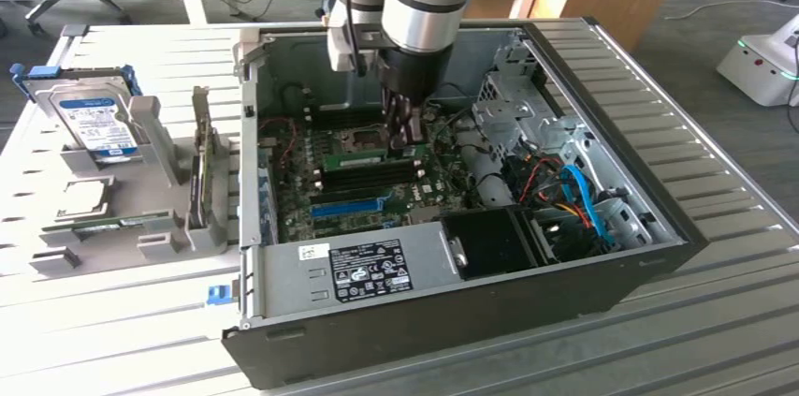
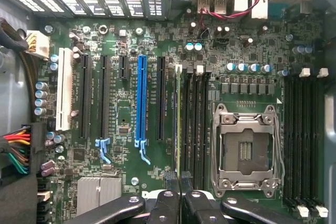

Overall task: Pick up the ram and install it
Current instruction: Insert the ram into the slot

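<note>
two fingers point(image 2: 170, 190) of the gripper point(image 2: 180, 182) are clenched, tips closed on the ram. they sit at the near end of the ram point(image 2: 178, 119). ram is held on edge above the memory slots, upright, its thin top edge running away from the tips. three black slots point(image 2: 191, 124) lie just beside it, toward the cpu socket point(image 2: 247, 148), which is open and bare. blue slot point(image 2: 140, 100) lies on the ram's other side, parallel. in the exterior view the gripper point(image 1: 402, 143) reaches down into the open case point(image 1: 600, 293), over the board's middle. rack point(image 1: 206, 227) stands at the exterior view's left, beside the case, with a hard drive point(image 1: 94, 120) upright in it.
</note>
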`<state>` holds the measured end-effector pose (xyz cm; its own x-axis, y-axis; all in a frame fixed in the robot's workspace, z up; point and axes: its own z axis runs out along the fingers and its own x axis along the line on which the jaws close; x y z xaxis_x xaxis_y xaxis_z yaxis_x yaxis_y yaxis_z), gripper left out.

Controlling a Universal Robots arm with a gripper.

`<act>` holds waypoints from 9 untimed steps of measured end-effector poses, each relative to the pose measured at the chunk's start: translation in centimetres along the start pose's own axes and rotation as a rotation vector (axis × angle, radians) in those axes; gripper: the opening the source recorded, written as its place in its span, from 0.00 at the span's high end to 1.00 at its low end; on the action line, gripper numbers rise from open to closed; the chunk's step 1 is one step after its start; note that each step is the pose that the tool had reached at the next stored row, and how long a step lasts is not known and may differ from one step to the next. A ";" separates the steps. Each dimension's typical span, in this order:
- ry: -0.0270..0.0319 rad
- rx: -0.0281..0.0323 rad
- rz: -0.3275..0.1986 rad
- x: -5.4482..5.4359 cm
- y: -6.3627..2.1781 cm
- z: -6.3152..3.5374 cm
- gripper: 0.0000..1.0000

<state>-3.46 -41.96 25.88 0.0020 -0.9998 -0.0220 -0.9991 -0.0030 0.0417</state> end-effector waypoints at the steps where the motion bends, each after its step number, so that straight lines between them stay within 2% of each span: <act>1: 0.0000 0.0001 0.000 0.0 0.00 0.08 0.88; 9: 0.0002 0.0003 0.000 0.0 -0.01 0.37 0.88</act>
<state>-3.46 -41.97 25.52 0.0021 -0.9998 -0.0218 -0.9991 -0.0030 0.0414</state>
